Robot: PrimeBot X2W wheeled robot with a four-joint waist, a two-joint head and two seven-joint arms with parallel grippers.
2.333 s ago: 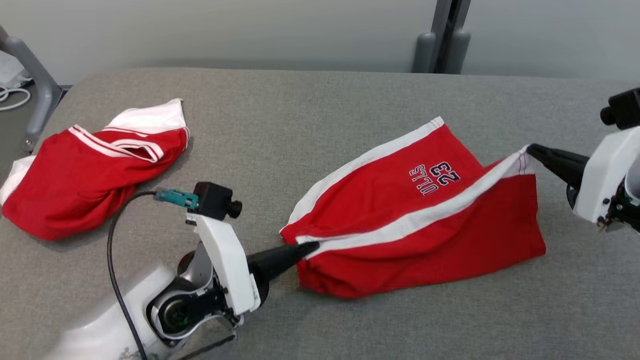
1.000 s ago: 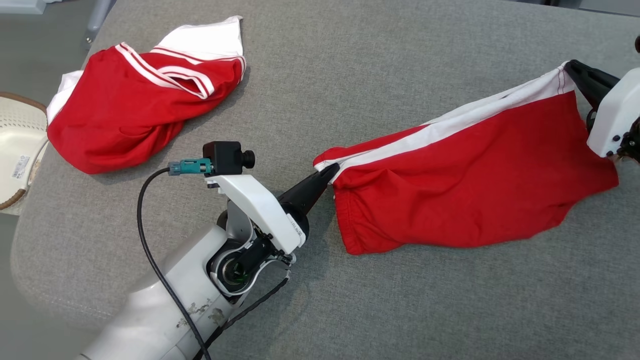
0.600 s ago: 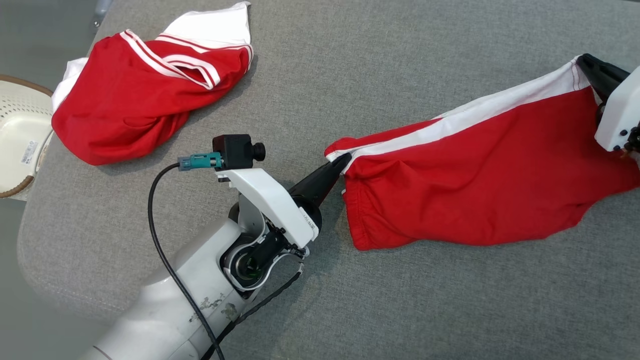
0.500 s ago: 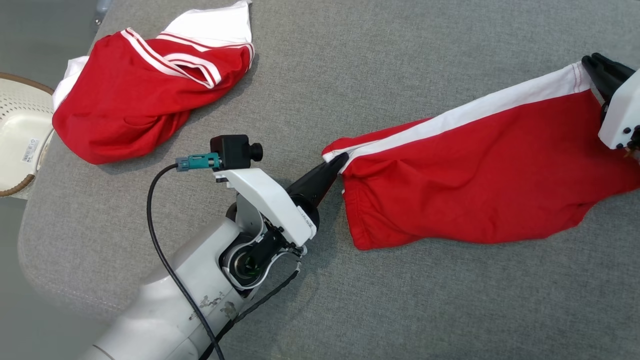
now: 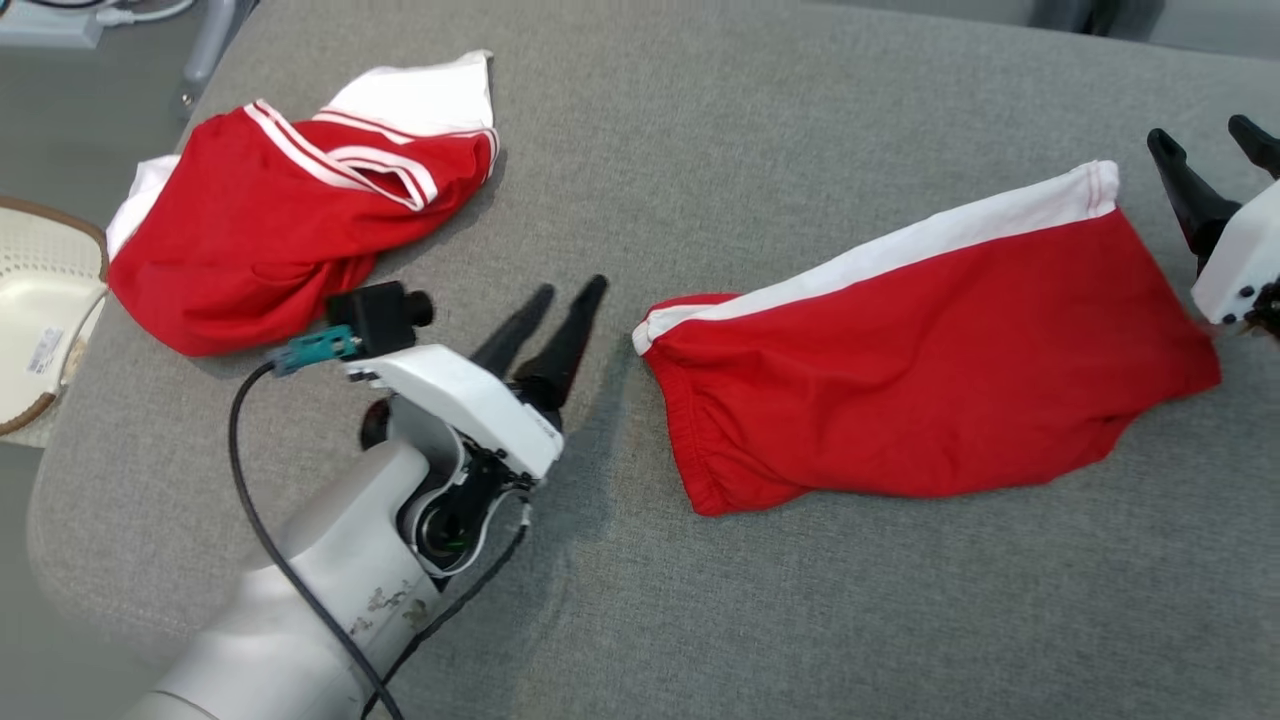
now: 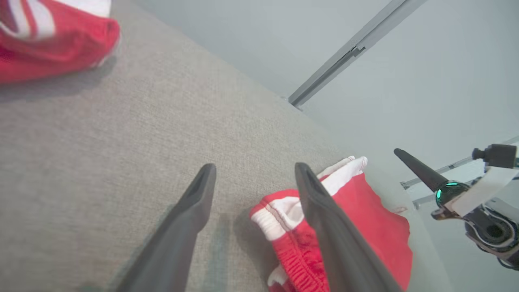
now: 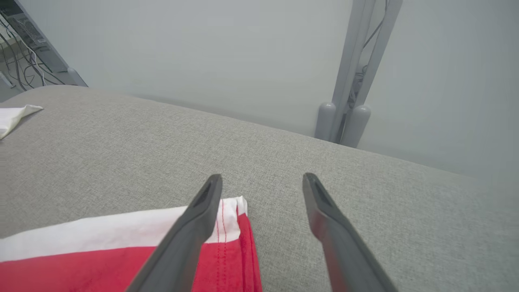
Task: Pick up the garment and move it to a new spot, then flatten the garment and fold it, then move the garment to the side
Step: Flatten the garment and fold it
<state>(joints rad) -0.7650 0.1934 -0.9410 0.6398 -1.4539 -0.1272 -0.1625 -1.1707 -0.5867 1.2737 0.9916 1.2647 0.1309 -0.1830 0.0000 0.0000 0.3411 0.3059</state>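
The garment (image 5: 920, 370) lies folded flat on the grey padded table (image 5: 760, 130), right of centre: red cloth with a white stripe along its far edge and a gathered waistband at its left end. My left gripper (image 5: 571, 287) is open, just left of that end and apart from it; in the left wrist view the garment (image 6: 365, 219) lies beside and behind the right finger of the open gripper (image 6: 254, 166). My right gripper (image 5: 1199, 129) is open just past the garment's far right corner; the right wrist view has the white-striped corner (image 7: 101, 259) under the left finger of the gripper (image 7: 262, 176).
A second red-and-white garment (image 5: 270, 240) lies crumpled at the table's far left. A pale perforated basket (image 5: 40, 300) stands beyond the left edge. A grey post (image 7: 348, 121) rises behind the table's far edge. The near table edge curves at lower left.
Both grippers have opened and let go of the garment, which has dropped flat on the table. The left gripper drew back to the left. The head camera has shifted slightly.
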